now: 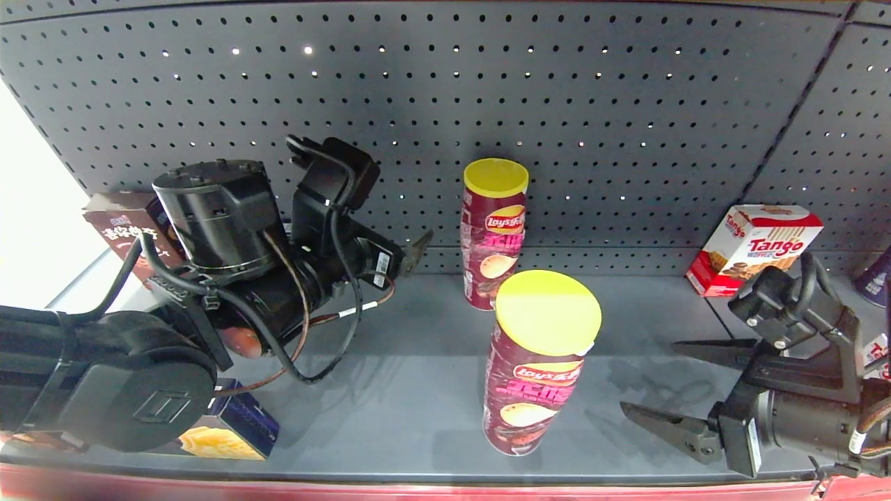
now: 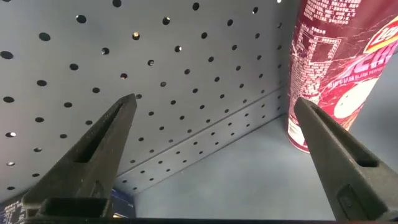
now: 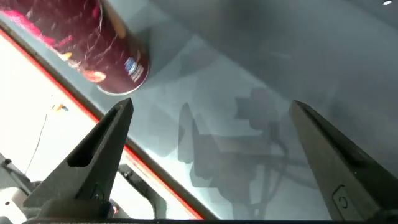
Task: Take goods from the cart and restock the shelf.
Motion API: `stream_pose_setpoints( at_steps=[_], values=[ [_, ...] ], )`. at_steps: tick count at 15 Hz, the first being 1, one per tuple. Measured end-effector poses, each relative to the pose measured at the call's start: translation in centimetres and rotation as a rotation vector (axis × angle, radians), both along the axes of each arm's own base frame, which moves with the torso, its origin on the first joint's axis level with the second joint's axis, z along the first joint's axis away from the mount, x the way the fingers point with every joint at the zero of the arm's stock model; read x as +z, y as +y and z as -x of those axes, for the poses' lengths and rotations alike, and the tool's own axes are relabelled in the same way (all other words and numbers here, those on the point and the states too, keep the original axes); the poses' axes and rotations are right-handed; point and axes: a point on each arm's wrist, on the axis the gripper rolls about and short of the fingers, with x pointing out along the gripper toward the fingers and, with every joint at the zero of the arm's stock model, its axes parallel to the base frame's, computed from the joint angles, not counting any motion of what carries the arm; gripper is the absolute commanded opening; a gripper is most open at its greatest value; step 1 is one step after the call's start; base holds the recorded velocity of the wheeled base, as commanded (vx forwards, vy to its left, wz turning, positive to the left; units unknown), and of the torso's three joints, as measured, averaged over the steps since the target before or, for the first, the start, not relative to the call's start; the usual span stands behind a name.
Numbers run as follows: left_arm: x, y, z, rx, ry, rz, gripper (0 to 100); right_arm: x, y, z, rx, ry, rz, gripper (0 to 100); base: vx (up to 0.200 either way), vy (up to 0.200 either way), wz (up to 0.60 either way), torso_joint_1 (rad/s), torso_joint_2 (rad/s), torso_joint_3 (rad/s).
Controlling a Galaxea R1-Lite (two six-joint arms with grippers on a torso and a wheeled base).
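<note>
Two maroon chip cans with yellow lids stand upright on the grey shelf (image 1: 390, 390). The front can (image 1: 536, 362) is near the shelf's front edge; the rear can (image 1: 493, 233) stands by the pegboard. My left gripper (image 2: 214, 106) is open and empty, held over the shelf's left part, pointing at the pegboard with the rear can (image 2: 339, 68) off to its right side. My right gripper (image 1: 647, 379) is open and empty, low over the shelf, to the right of the front can (image 3: 93, 46).
A red and white wafer box (image 1: 752, 247) leans at the back right. A brown box (image 1: 122, 229) stands at the back left, and a dark blue box (image 1: 226, 428) lies at the front left under my left arm. The shelf's red front lip (image 3: 93, 112) is close to my right gripper.
</note>
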Motion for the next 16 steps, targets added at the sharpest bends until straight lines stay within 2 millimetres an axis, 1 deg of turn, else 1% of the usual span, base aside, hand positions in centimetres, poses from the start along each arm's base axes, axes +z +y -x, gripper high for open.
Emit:
stream_pose_setpoints(
  at_steps=[6,13,16],
  values=[
    [0.1,0.1,0.1,0.003,-0.002,0.001,100,-0.5,1.9,-0.5,0.047,0.025,0.028,100,0.0,0.0,0.0,0.0,0.0,0.0],
    [0.4,0.1,0.1,0.001,-0.011,0.006,100,-0.4,3.9,-2.2,0.056,0.026,0.045,100,0.0,0.0,0.0,0.0,0.0,0.0],
    [0.4,0.1,0.1,0.003,-0.01,0.006,100,-0.8,4.7,-2.6,0.071,0.035,0.054,100,0.0,0.0,0.0,0.0,0.0,0.0]
  ],
)
